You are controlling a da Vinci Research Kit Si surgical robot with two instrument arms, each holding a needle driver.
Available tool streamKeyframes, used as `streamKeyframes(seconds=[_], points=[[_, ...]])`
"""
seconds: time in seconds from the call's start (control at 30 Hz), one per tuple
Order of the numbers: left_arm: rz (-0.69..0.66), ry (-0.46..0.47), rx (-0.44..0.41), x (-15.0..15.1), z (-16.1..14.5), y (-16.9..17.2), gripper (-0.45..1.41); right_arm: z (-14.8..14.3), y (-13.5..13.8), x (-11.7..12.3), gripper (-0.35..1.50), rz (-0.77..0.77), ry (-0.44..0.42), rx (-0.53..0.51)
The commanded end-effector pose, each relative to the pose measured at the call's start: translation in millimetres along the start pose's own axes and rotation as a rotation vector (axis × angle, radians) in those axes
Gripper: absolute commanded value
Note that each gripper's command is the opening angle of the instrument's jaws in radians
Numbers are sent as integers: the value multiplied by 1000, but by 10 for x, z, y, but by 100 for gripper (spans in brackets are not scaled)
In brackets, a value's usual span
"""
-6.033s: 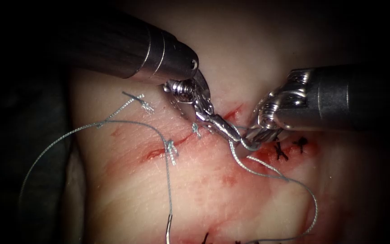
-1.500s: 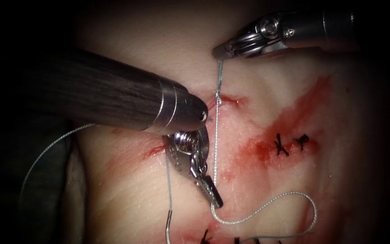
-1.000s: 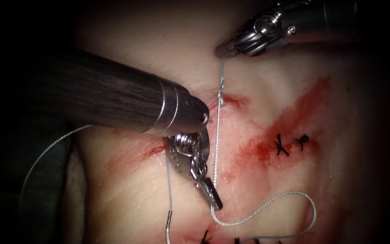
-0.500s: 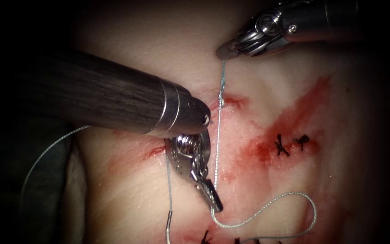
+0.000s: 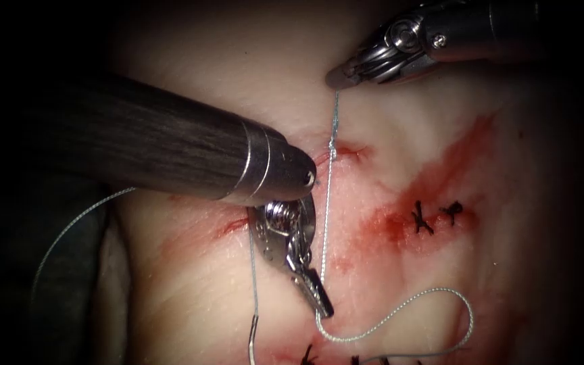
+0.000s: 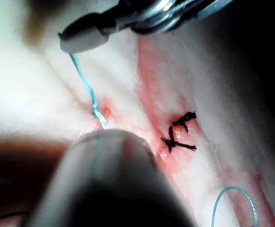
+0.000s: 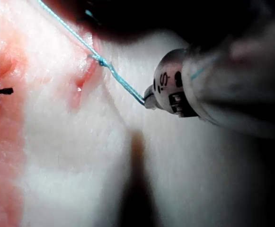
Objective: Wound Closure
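At the far left of the endoscope view a slack run of thread (image 5: 69,226) curves across the tissue (image 5: 190,284) and down to the needle (image 5: 252,341), which lies at the lower edge, left of the cut (image 5: 234,226). Neither tool holds it, and I cannot tell whether its tip is in the tissue. Next comes the left claw (image 5: 324,311), closed on the thread below the cut. From there a taut strand climbs to a small knot (image 5: 332,150) sitting on the cut and on up to the right claw (image 5: 338,76), which is closed on the other end above it. To the right lie red fluid (image 5: 386,226), two black stitches (image 5: 434,216) and a loose loop of thread. The step in hand looks like tightening a knot, with the two claws drawing the ends opposite ways. The next move would call for even, gentle tension so the knot seats without tearing the tissue. The left wrist view shows the right claw's grip on the strand from close by, while the left arm's own shaft covers its claw. The right wrist view shows the strand bending slightly at the knot, which is hard to make out from the endoscope.
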Motion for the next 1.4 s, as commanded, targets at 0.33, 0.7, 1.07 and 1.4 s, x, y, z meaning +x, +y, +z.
streamKeyframes(seconds=[0.33,0.7,1.07,1.4], points=[[-4,-8,-9,6,4,0,-45,5,2,-10,-35,217,-6,-11],[97,85,-132,-35,-55,42,-45,-39,23,-5,132,1193,123,-75],[120,338,-130,-26,-94,69,-45,-98,40,66,76,2490,489,-467],[162,374,-115,-19,-103,61,-45,-70,70,89,86,2929,684,-347]])
